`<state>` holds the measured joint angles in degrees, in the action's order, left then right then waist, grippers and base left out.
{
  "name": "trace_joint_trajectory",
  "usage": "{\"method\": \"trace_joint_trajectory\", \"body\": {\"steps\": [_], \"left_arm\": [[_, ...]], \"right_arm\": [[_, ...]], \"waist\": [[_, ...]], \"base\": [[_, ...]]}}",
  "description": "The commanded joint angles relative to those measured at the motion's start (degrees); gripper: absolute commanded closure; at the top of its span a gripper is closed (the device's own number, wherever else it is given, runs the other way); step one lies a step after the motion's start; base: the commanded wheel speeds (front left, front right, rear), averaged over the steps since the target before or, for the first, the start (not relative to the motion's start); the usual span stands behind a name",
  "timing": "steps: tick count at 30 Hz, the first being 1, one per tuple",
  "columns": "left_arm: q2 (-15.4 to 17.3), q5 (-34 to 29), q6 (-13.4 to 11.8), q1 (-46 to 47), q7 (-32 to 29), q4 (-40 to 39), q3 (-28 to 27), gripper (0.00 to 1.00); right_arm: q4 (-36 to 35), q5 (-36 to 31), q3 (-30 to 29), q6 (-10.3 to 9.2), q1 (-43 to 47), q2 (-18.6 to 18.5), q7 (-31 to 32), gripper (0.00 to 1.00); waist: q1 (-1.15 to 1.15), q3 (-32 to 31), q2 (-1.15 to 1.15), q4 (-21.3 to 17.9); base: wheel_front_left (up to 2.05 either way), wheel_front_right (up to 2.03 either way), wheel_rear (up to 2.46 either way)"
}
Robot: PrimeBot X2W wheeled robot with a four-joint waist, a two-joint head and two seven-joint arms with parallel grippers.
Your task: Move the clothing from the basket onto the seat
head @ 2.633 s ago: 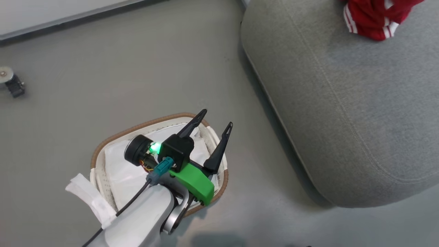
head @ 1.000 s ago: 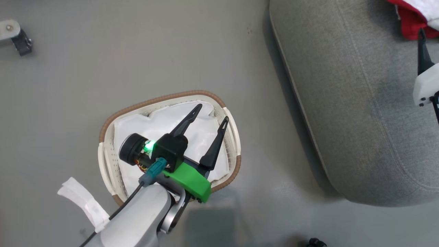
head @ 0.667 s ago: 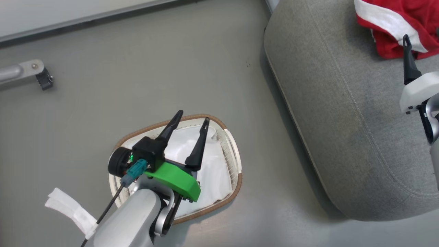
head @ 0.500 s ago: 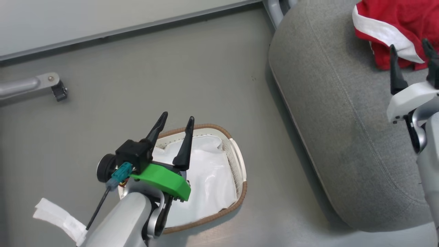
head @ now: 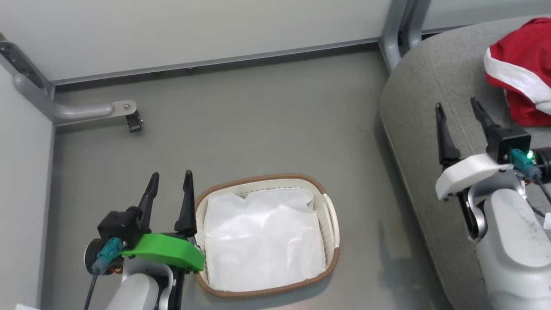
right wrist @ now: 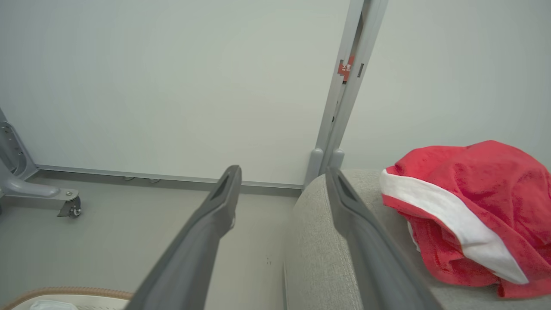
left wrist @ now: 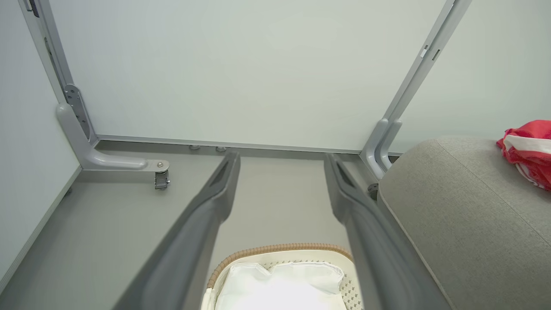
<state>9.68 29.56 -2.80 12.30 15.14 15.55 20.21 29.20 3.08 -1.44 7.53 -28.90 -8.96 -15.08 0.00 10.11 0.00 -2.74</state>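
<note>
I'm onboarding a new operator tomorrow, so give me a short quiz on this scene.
1. True or false: the basket holds the red clothing.
2. Where does the clothing lie? A) on a shelf B) on the seat C) in the basket
3. Fill in: the left hand and the right hand are both ____.
Key: 1 false, only the white liner lies in it; 2 B; 3 open.

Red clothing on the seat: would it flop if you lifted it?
Probably floppy: the clothing lies crumpled in soft folds. Unlikely to roll, since it slumps on the seat. Its fuzzy-looking surface probably isn't slippery.
</note>
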Motion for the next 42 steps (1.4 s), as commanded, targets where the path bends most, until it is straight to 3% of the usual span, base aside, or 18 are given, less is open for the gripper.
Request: {"method": "trace_joint_trajectory", "body": {"steps": [1,9,20,42], "left_arm": [[-0.53,-0.74,0.44,-1.65,-0.01,0.21,-0.91,0.0],[-3.15,-4.14,2.19,-6.2,-0.01,-0.17,-6.67,0.0],[-4.82,-6.43,4.37,-11.02,-0.01,-1.14,-10.83,0.0],[-6.24,-9.03,6.52,-12.01,0.0,-0.48,-13.35,0.0]], "right_arm": [[-1.04,-0.17,-0.17,-0.08,2.06,0.76,-0.13,0.0],[-8.28,0.08,-1.13,-0.08,12.56,5.27,-0.13,0.0],[-13.05,4.68,1.13,-0.08,20.92,5.96,-0.13,0.0],[-12.95,6.66,2.69,-0.08,22.06,5.98,-0.13,0.0]], "waist": [[0.0,-1.96,0.0,2.39],[0.0,-3.79,0.0,5.39],[0.0,-5.17,0.0,5.32],[0.0,-6.0,0.0,5.17]], "base": [[0.0,0.0,0.0],[0.0,0.0,0.0],[0.0,0.0,0.0],[0.0,0.0,0.0]]}}
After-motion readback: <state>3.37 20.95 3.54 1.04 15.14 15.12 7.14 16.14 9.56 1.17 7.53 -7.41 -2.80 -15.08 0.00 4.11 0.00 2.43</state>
